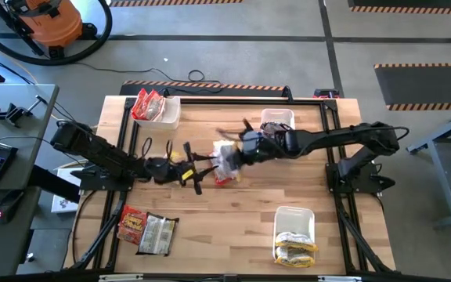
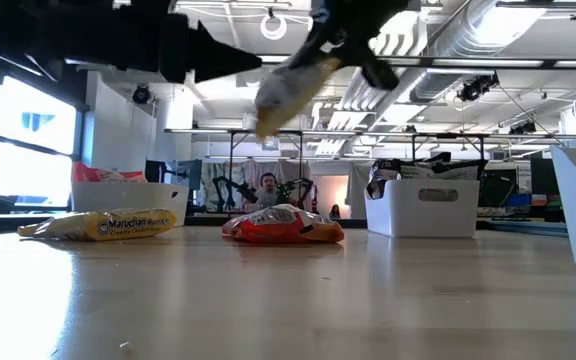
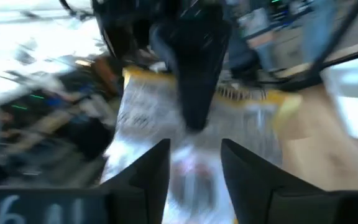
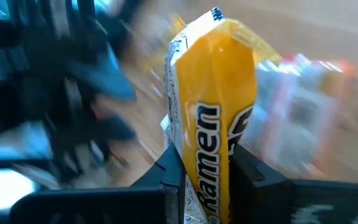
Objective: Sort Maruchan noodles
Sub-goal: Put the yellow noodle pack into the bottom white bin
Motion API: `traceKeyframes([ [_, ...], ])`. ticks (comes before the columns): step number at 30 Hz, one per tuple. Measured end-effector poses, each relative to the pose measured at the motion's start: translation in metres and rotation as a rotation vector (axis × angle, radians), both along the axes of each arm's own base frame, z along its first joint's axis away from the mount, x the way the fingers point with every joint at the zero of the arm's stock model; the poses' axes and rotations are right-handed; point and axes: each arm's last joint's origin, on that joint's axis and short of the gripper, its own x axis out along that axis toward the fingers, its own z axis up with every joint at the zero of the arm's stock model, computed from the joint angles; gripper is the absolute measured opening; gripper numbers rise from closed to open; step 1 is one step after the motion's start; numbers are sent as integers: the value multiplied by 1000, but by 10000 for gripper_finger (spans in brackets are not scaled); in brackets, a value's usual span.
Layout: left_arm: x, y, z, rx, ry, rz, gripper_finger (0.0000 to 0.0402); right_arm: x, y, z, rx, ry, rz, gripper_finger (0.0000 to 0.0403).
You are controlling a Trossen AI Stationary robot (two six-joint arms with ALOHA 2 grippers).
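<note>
A yellow-white Maruchan noodle packet (image 1: 225, 153) (image 2: 286, 92) hangs over the table's middle with my right gripper (image 1: 238, 152) (image 4: 207, 180) shut on it. My left gripper (image 1: 197, 171) (image 3: 194, 180) stands open just left of it, pointing level at the packet (image 3: 160, 112), which shows beyond its fingertips. A red packet (image 1: 224, 179) (image 2: 283, 225) lies flat on the table below the held one. At the near left lie a red packet (image 1: 131, 223) and a whitish one (image 1: 158, 234) (image 2: 103, 225). My right gripper pinches the packet between its two fingers at one end (image 4: 205, 163), where the yellow edge with the word Ramen stands up in the gap. The fingers (image 2: 348, 42) slant down from the table's right. The packet is lifted clear and hangs tilted below them.
Three white bins stand on the table. The one at the far left (image 1: 167, 117) holds red packets, the one at the far middle (image 1: 285, 117) (image 2: 423, 208) dark ones, and the one at the near right (image 1: 294, 215) yellow ones. Black frame rails (image 1: 210, 99) run along the table's edges.
</note>
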Motion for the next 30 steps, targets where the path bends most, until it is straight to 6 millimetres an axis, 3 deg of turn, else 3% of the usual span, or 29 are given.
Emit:
traceKeyframes([
  [7, 0, -28, 21, 203, 28, 209, 174, 9, -36, -13, 79, -376, -119, 40],
  [11, 0, -36, 30, 282, 71, 314, 188, 6, -50, -18, 100, -475, -130, 40],
  [19, 3, -31, 33, 354, 134, 388, 200, 8, -50, -3, 122, -629, -90, 40],
  [30, 6, -20, 32, 465, 202, 420, 200, 9, -45, -3, 154, -638, -109, 40],
])
